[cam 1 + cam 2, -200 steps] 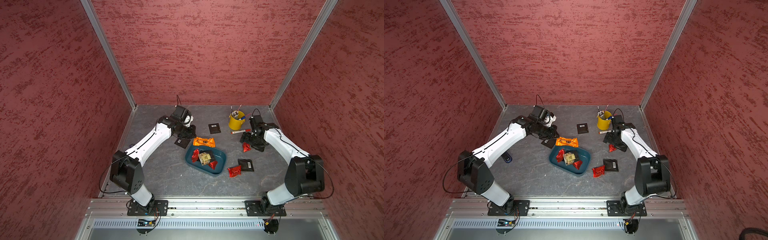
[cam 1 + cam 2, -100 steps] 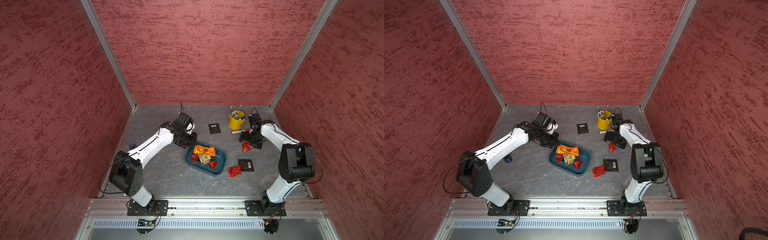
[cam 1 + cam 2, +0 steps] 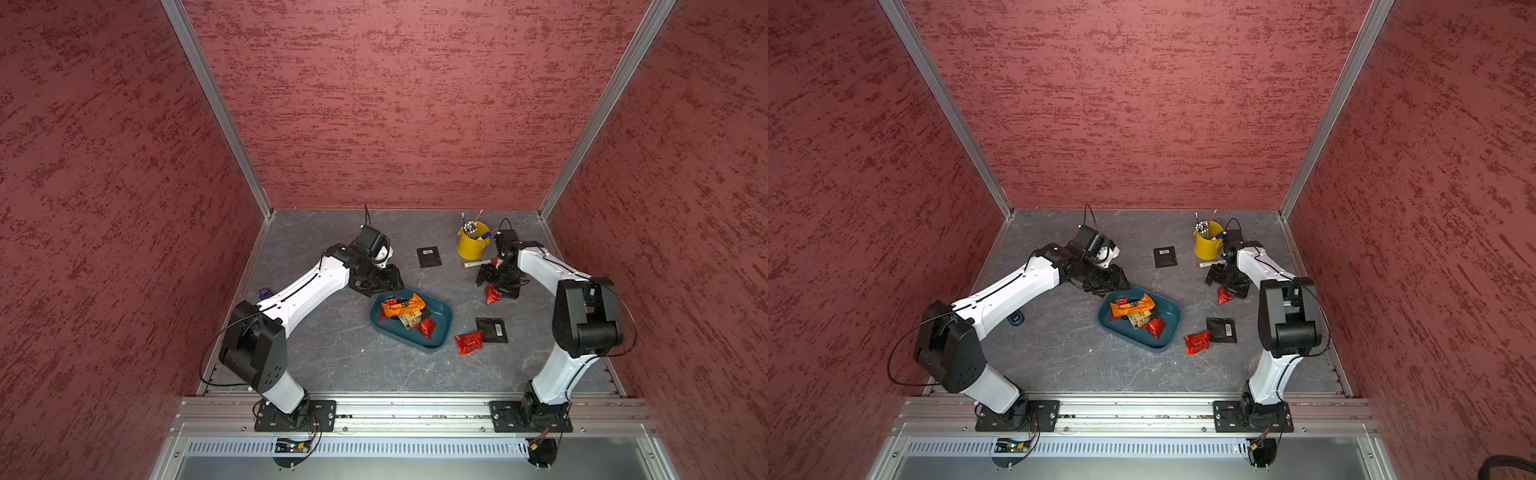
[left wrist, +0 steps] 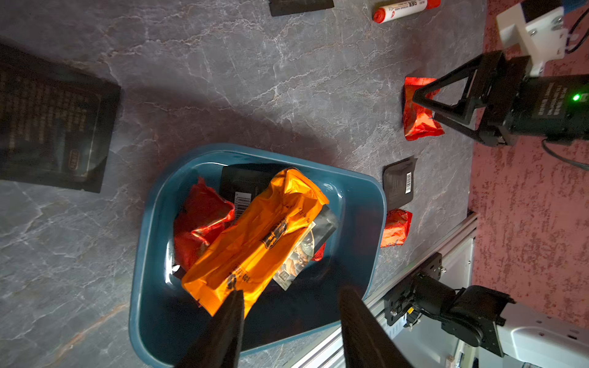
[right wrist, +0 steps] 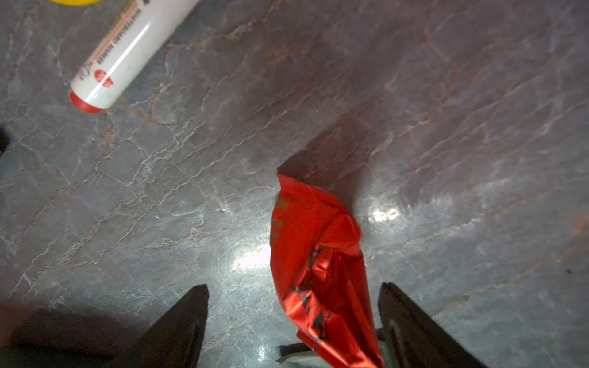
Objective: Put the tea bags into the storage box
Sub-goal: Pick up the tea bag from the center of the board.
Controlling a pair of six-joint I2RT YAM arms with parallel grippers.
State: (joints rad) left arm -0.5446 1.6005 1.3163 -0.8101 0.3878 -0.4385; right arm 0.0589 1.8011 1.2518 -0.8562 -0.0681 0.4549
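The left gripper hangs, jaws spread, over the box, where the orange packet lies atop other packets, its long axis slanting ahead from one fingertip. The right gripper, jaws wide, straddles a red pouch on the table, its length pointing straight ahead between them.

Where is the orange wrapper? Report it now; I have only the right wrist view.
Observer: The orange wrapper lies in the storage box, on top of a black packet.
Operator: Give me the left claw's state.
Observer: The left claw is open, hovering over the storage box.
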